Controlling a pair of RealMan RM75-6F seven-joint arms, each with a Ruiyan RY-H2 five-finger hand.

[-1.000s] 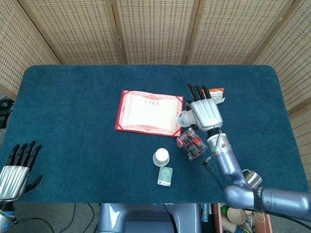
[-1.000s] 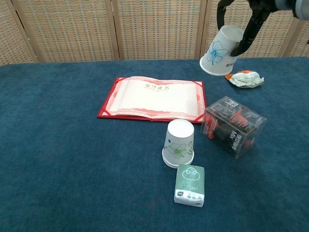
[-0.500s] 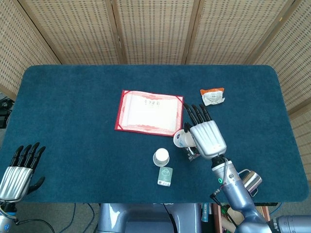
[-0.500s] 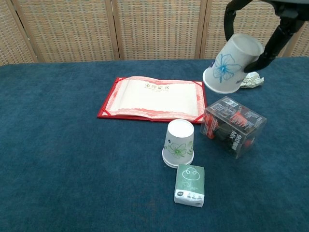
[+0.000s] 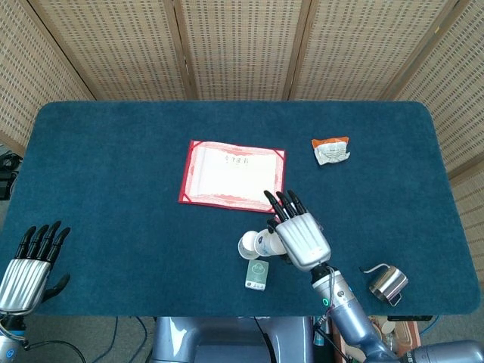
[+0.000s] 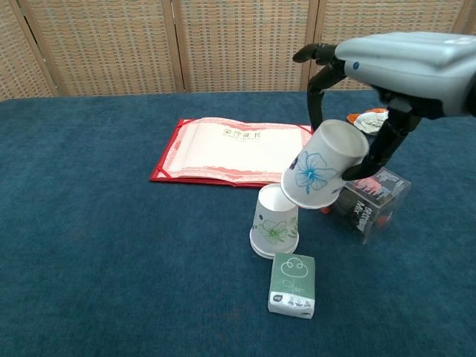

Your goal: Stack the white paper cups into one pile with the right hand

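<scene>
The right hand grips a white paper cup w/ a blue flower, tilted, mouth down-left, just above and right of the second cup. That cup, w/ a green flower, stands upside down on the blue counter, btwn the red certificate folder and a green tissue pack. A clear plastic box sits just right, partly behind the hand. The left hand hovers at the counter's near-left edge, fingers straight and holding nothing.

I see an open red-bordered certificate folder, a crumpled orange-white wrapper, a green tissue packet, a clear plastic box and a steel pitcher.
</scene>
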